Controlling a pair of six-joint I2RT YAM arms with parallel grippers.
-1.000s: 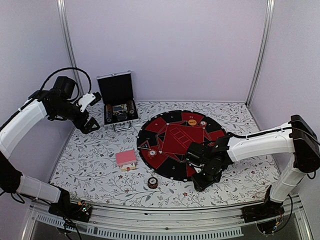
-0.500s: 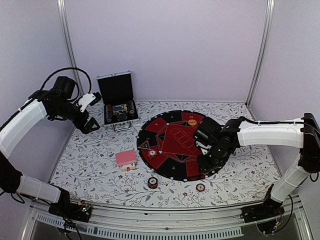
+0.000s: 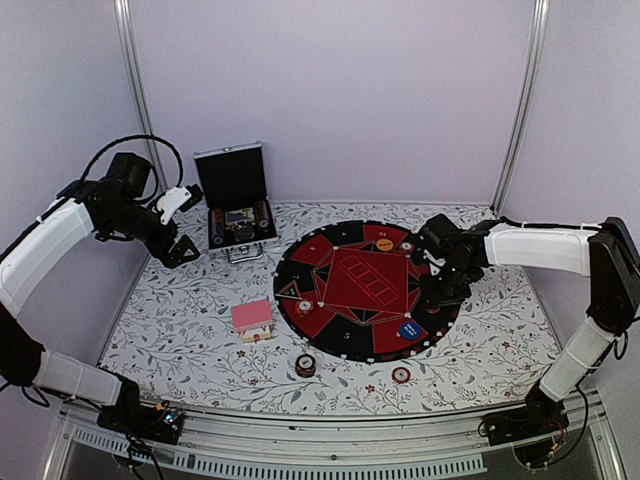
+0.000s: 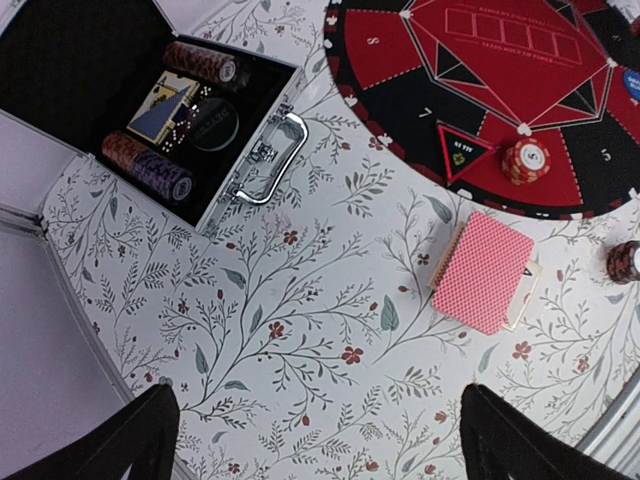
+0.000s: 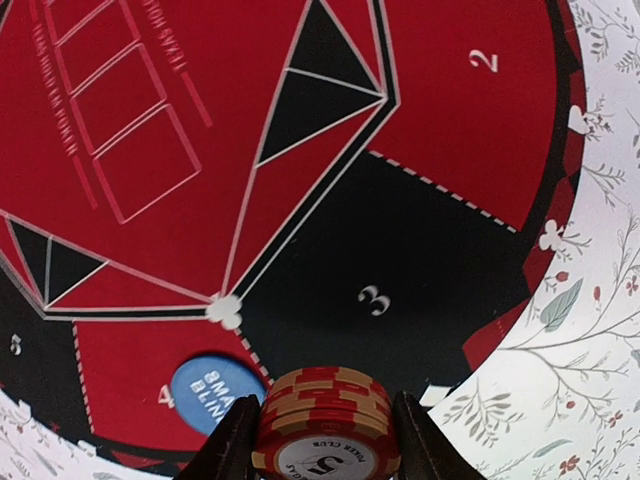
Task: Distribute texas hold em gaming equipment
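floral-print counter (image 3: 180, 330), lilac walls (image 3: 330, 100), round red-black mat (image 3: 350, 290). right hand (image 5: 325, 445) clamped on red chip stack (image 5: 325, 415) over mat; left hand (image 4: 318, 440) wide open, empty, above counter.

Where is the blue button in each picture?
Top: the blue button lies on the near right part of the mat.
Left wrist: only a blue sliver of the button shows, cut off at the right edge.
Right wrist: the button is at the bottom left, beside the chip stack.
Shared landmark: the round red and black mat, seen in all three views.
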